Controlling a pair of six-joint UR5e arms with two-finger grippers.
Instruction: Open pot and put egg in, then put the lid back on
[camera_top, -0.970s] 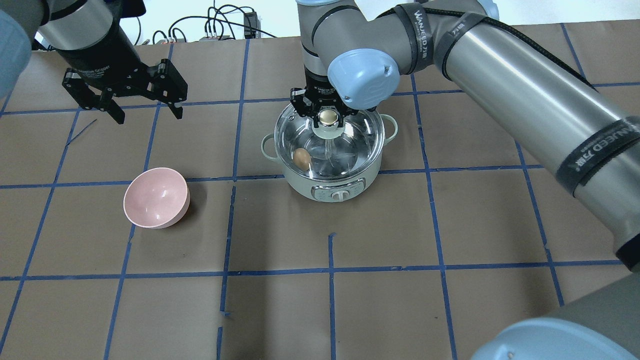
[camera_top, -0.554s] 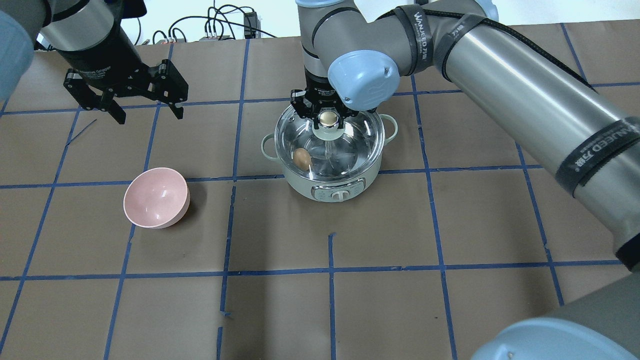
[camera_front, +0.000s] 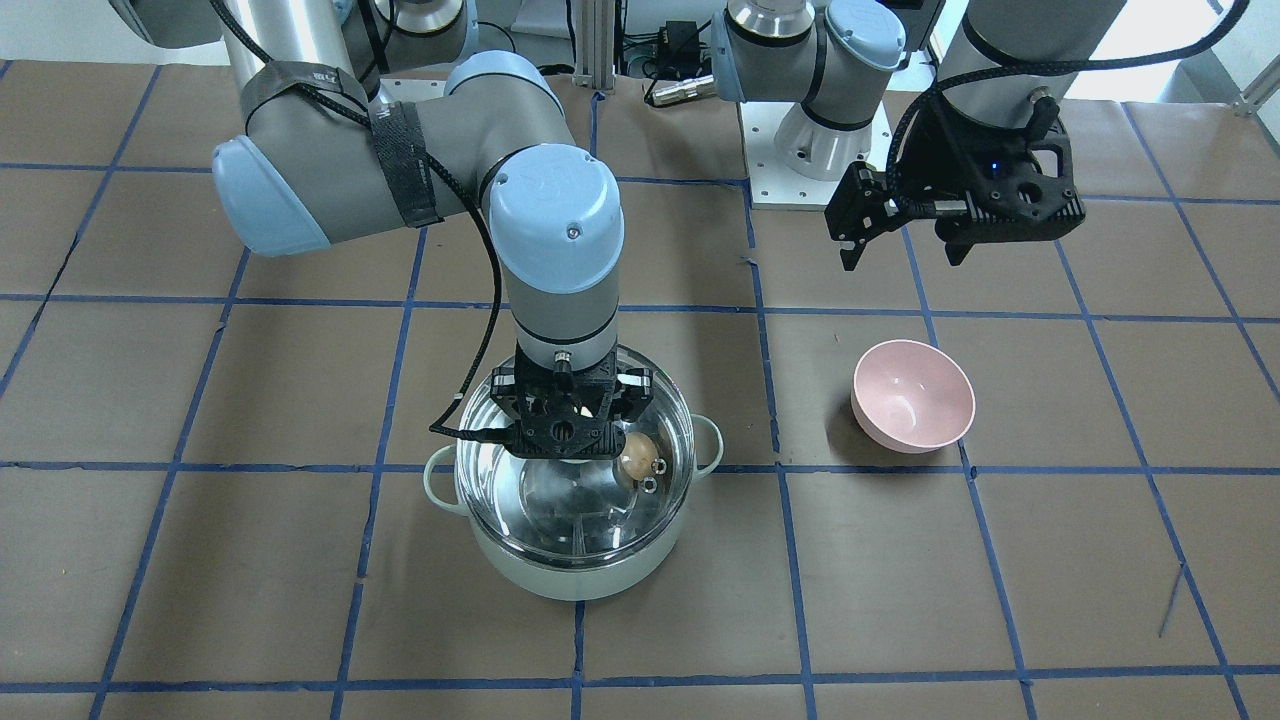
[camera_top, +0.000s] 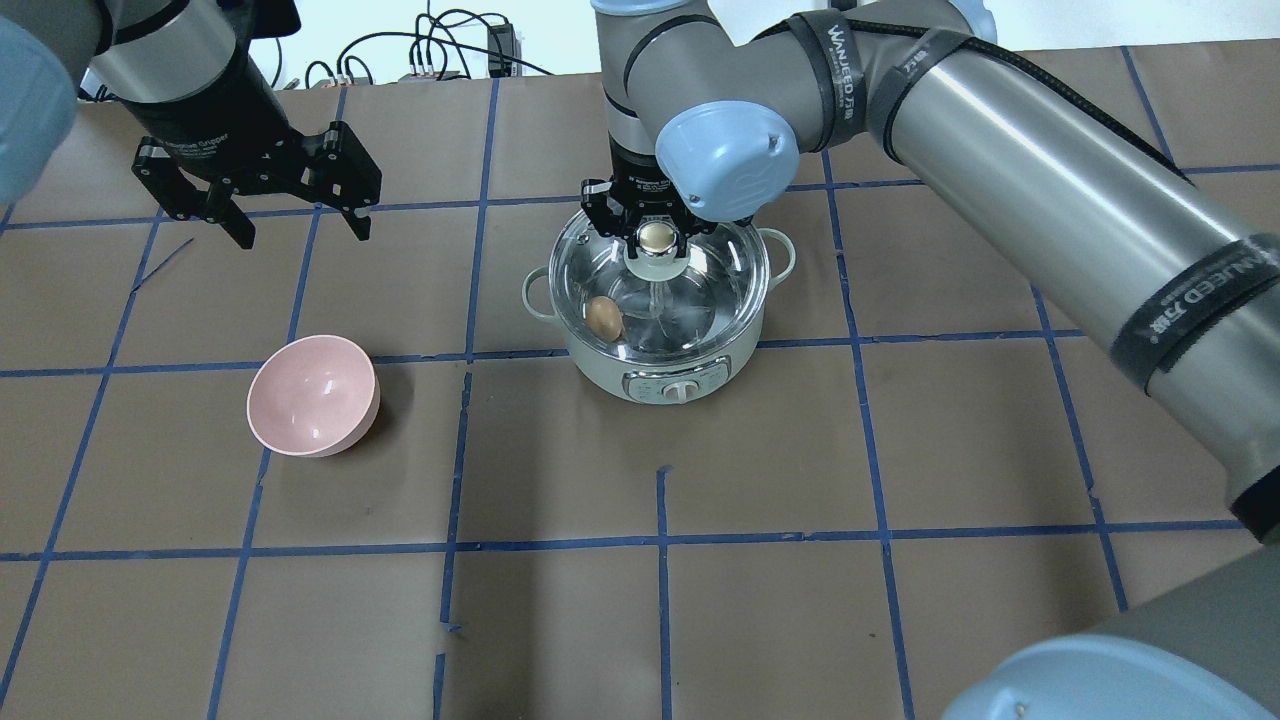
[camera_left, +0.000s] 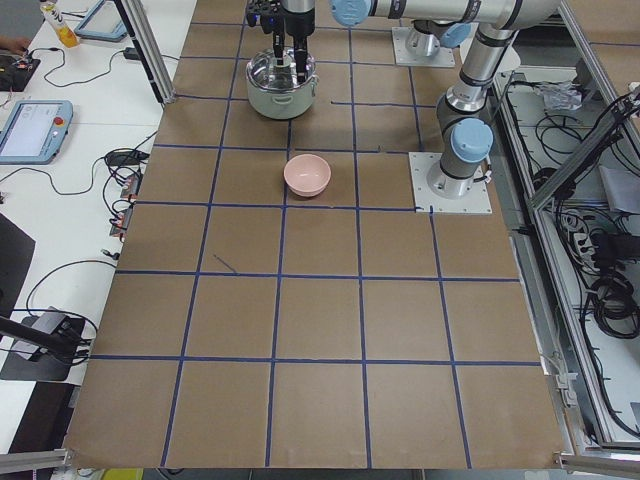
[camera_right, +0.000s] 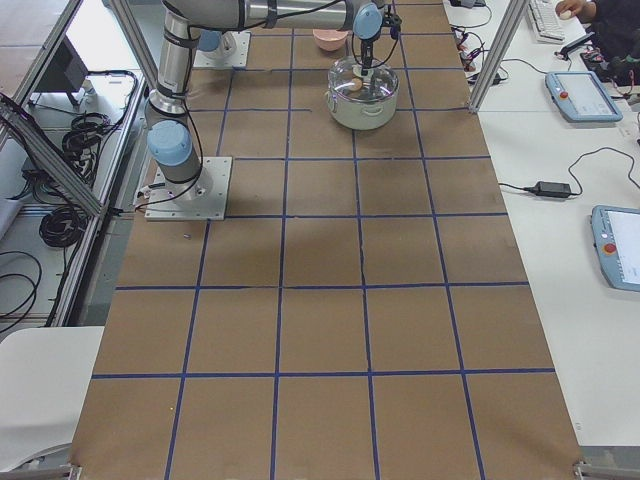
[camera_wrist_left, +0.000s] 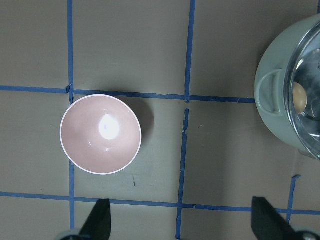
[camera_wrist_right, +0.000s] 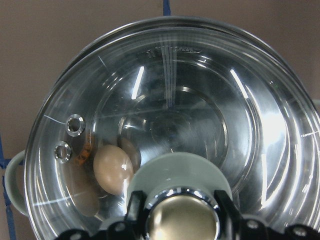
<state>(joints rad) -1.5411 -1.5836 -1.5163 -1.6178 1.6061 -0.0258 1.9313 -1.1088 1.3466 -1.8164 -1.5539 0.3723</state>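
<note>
The pale mint-green pot (camera_top: 600, 372) stands mid-table, also in the front view (camera_front: 570, 575). The clear glass lid (camera_top: 720, 290) sits on its rim. The brown egg (camera_top: 603, 316) lies inside the pot under the glass, also in the right wrist view (camera_wrist_right: 112, 168) and the front view (camera_front: 637, 457). My right gripper (camera_top: 655, 240) is straight above the pot and shut on the lid's metal knob (camera_wrist_right: 181, 217). My left gripper (camera_top: 300, 236) is open and empty, raised above the table at the far left, well away from the pot.
An empty pink bowl (camera_top: 312, 395) sits on the brown paper left of the pot, also in the left wrist view (camera_wrist_left: 100, 134). Blue tape lines grid the table. Cables lie past the far edge (camera_top: 430, 50).
My left gripper has barely moved, still open. My right gripper, the lid, the pot and the egg have not visibly moved.
</note>
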